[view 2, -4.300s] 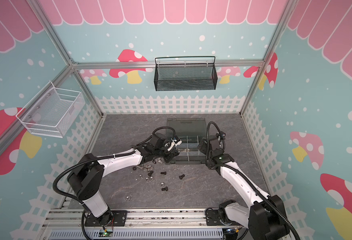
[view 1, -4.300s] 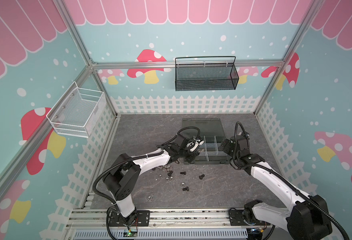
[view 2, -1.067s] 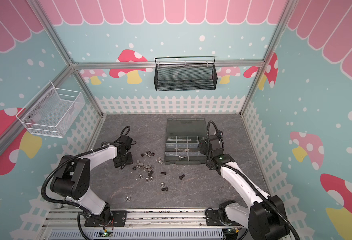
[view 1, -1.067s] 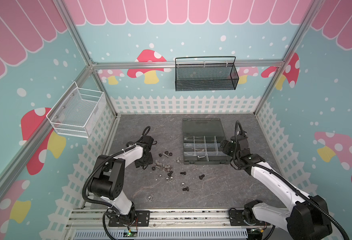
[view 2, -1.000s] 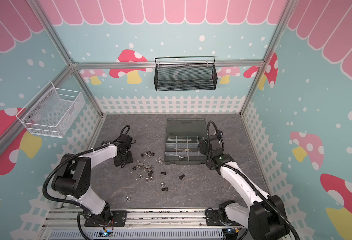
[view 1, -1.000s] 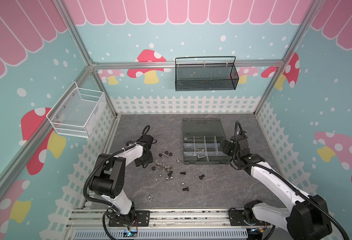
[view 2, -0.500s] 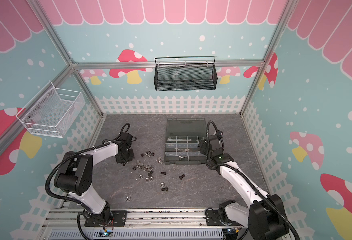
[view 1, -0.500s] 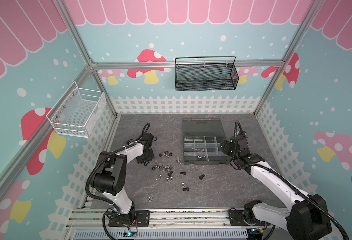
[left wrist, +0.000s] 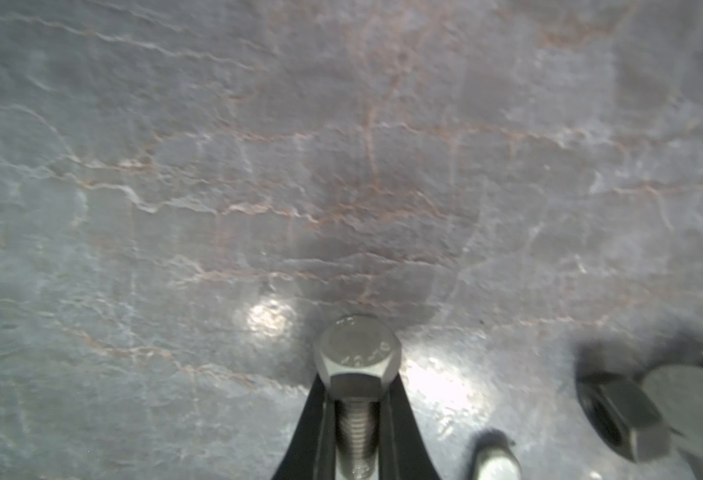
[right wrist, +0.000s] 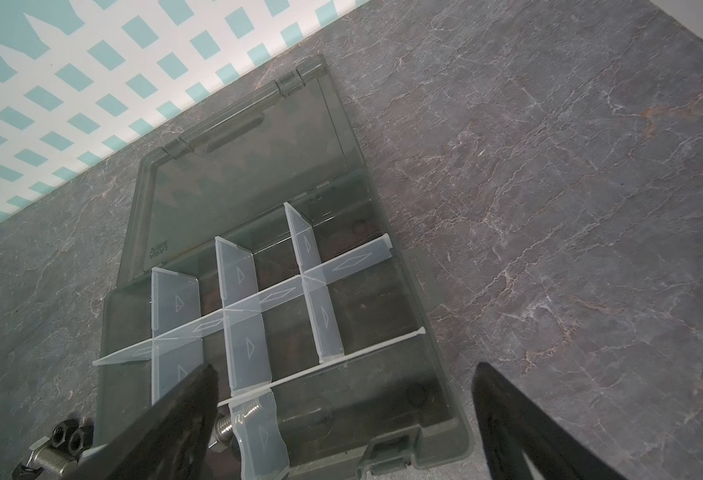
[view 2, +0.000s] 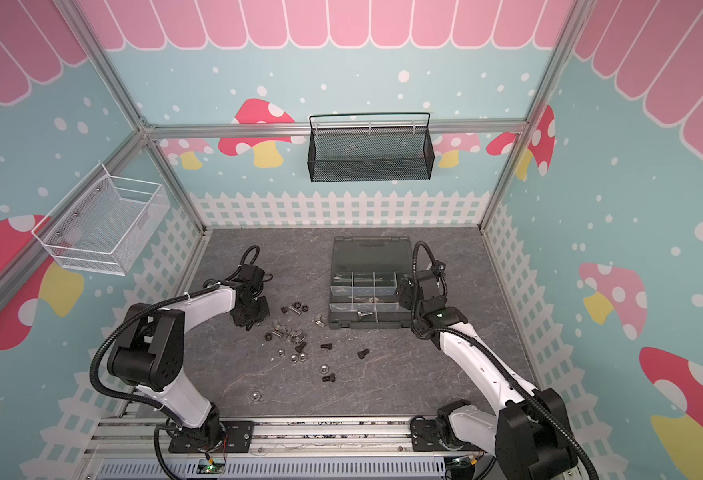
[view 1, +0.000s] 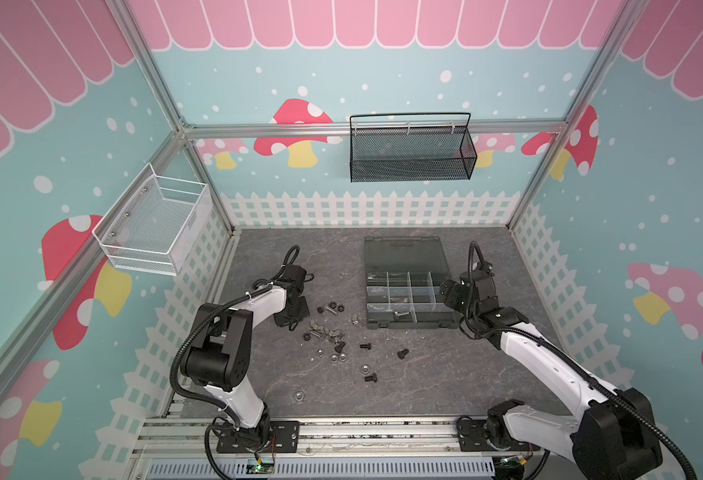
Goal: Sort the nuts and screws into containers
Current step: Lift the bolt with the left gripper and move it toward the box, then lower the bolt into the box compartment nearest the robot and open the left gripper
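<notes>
Silver hex bolt [left wrist: 357, 357] is pinched by its shank in the closed left gripper [left wrist: 358, 415], low over the tabletop [left wrist: 341, 166], well apart from the organizer box [view 1: 408, 325]; right gripper [right wrist: 341, 415] is held open there. Best lifted straight up, grip kept firm.

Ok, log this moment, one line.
left pincer: shut on silver screw | right pincer: open by organizer box | other screws, nuts: loose on table
</notes>
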### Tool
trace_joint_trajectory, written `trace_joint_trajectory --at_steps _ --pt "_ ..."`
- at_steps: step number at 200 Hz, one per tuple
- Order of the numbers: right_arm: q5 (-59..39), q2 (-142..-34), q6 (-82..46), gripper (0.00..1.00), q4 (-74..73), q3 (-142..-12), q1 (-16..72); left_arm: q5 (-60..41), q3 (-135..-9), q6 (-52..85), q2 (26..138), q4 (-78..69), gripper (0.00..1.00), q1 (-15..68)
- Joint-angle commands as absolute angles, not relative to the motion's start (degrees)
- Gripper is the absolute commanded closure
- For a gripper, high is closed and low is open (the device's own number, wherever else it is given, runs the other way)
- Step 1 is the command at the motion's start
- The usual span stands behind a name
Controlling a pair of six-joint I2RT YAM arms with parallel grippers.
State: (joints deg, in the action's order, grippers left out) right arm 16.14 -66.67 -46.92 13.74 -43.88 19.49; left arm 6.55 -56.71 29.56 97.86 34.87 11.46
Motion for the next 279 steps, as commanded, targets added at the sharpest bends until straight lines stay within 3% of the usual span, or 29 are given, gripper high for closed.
trace_joint_trajectory --at_steps 1,80,146,215,279 --pt "17.6 -66.1 -47.2 0.03 14.4 -44.9 19.4 5.6 -58.4 29.0 94.3 34.2 0.96 13.9" --pt "17.4 -65.7 -47.3 0.03 14.5 -44.7 19.3 4.7 -73.6 24.5 92.7 34.8 0.96 25.4" --pt "17.4 -64.9 -47.6 0.03 15.3 -44.4 19.3 1.7 -83.3 19.3 99.2 36.4 0.96 34.9" --pt "17.1 -64.4 -48.3 0.03 15.2 -43.8 19.3 -1.8 -87.5 10.6 106.2 36.4 0.96 43.1" --pt "16.7 -64.4 -48.7 0.03 15.3 -43.7 19.3 -2.2 -86.9 1.1 110.3 36.3 0.96 45.8"
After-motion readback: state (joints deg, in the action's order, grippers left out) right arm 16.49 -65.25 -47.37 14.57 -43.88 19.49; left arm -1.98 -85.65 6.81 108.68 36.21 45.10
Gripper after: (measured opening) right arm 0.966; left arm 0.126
